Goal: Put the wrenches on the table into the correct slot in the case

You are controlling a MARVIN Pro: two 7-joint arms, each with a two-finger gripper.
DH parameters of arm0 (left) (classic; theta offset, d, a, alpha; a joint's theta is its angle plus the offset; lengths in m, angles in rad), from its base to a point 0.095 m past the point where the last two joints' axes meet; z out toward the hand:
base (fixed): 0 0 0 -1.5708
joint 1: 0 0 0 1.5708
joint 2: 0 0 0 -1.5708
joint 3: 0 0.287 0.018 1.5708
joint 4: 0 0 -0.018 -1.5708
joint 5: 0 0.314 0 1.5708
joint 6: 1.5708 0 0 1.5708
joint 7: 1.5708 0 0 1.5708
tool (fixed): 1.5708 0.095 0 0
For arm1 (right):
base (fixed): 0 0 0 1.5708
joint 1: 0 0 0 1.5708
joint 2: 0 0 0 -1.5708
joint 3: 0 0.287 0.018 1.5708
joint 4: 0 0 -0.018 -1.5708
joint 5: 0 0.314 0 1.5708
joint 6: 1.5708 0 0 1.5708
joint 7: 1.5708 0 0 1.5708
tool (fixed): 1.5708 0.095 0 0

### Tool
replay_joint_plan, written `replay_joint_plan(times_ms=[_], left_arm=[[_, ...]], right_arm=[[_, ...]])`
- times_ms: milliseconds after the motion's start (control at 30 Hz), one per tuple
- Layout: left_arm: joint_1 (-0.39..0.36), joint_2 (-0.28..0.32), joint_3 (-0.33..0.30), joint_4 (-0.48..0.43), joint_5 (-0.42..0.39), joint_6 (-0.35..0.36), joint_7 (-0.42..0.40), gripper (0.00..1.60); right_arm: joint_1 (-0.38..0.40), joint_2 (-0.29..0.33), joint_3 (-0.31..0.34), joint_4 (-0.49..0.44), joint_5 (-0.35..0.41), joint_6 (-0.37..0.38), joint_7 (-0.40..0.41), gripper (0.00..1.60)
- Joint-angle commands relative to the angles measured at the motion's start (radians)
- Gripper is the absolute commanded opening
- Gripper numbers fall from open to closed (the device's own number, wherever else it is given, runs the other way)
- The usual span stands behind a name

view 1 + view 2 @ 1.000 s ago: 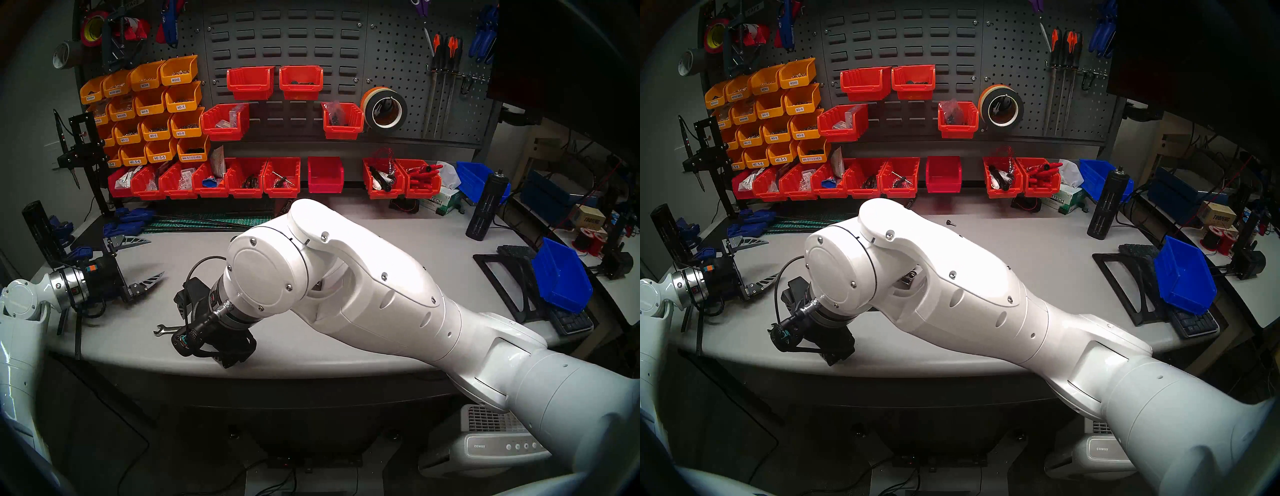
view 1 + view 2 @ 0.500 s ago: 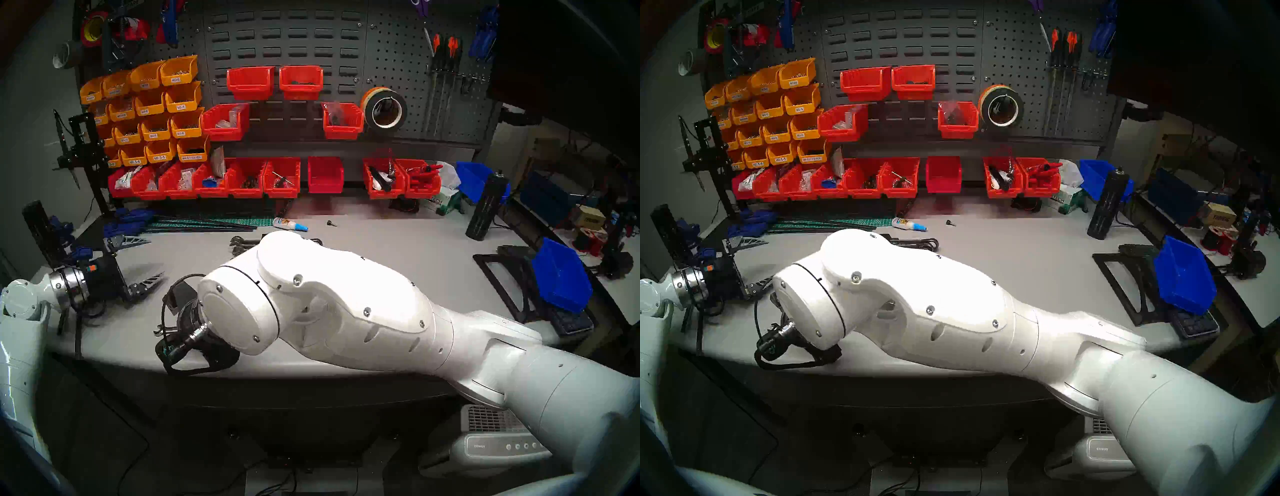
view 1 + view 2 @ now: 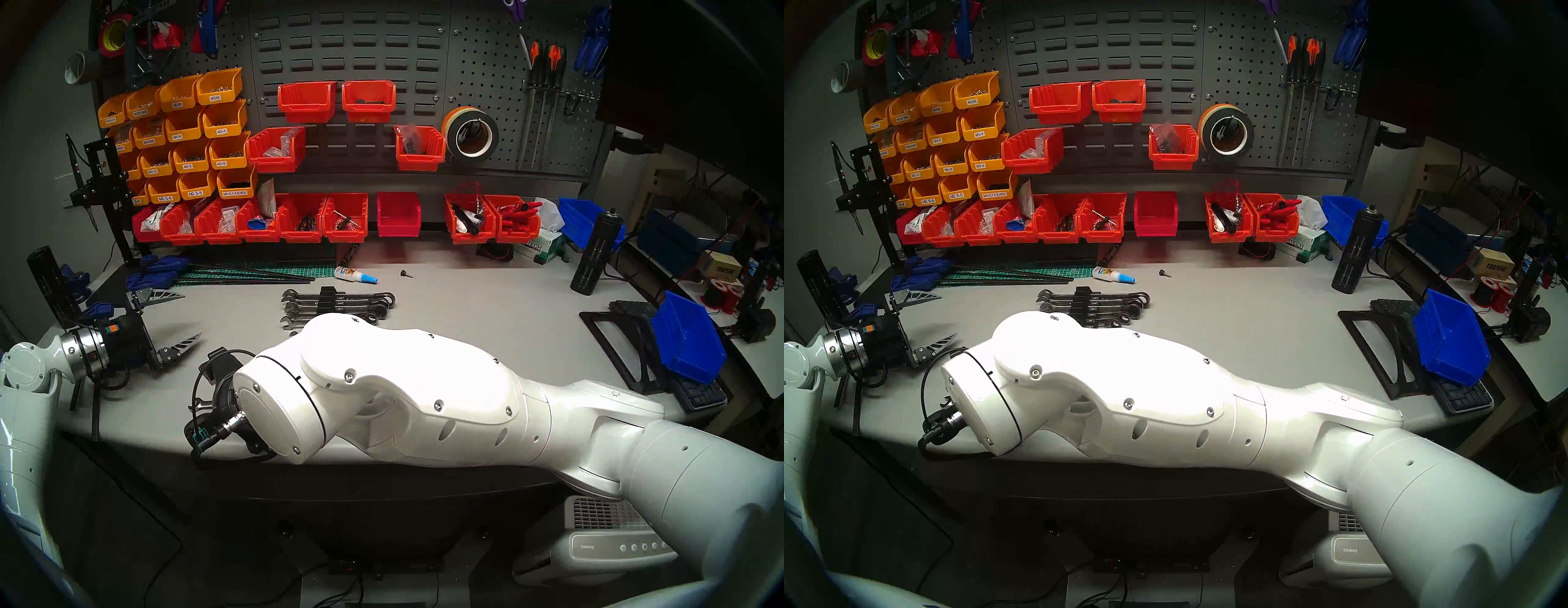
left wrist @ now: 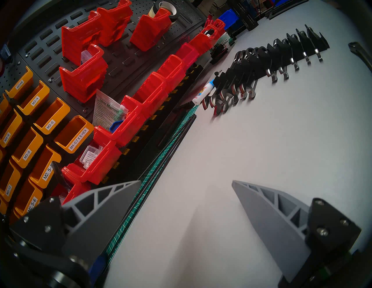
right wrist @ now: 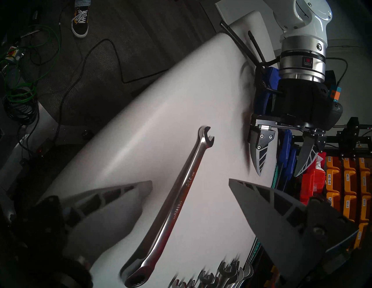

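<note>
Grey worktop [image 3: 488,297] is largely covered in the head views by the right arm [image 3: 403,395], which hides the right gripper [image 5: 190,186] and most of the loose chrome combination wrench [image 5: 179,203]; only its open-jaw tip shows there. Right wrist view: wrench lies flat on the worktop near the front edge, between the widely spread fingers, neither touching it, nothing held. Black wrench rack [image 3: 335,299] sits mid-table holding a row of wrenches, its near end behind the arm; size labels unreadable. Left gripper [image 3: 180,316] hangs open and empty at the left edge. Red bins [image 3: 343,216] hold small tools and bagged parts, contents hard to make out
</note>
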Motion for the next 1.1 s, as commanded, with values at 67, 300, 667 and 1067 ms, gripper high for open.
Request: replay_joint_plan(times_ms=[67,300,667,1067], left_arm=[[-0.017,0.011,-0.015,-0.011,-0.01,0.0,0.005,1.6],[-0.017,0.011,-0.015,-0.011,-0.01,0.0,0.005,1.6],[-0.017,0.011,-0.015,-0.011,-0.009,0.0,0.005,1.6],[-0.017,0.011,-0.015,-0.011,-0.01,0.0,0.005,1.6]], right_arm=[[0.079,0.041,-0.074,-0.002,0.052,0.116,0.078,1.6],[0.14,0.064,-0.12,-0.013,0.144,0.197,-0.011,1.6],[0.253,0.071,-0.195,-0.02,0.316,0.266,-0.131,1.6],[0.37,0.074,-0.26,-0.008,0.447,0.266,-0.167,1.6]])
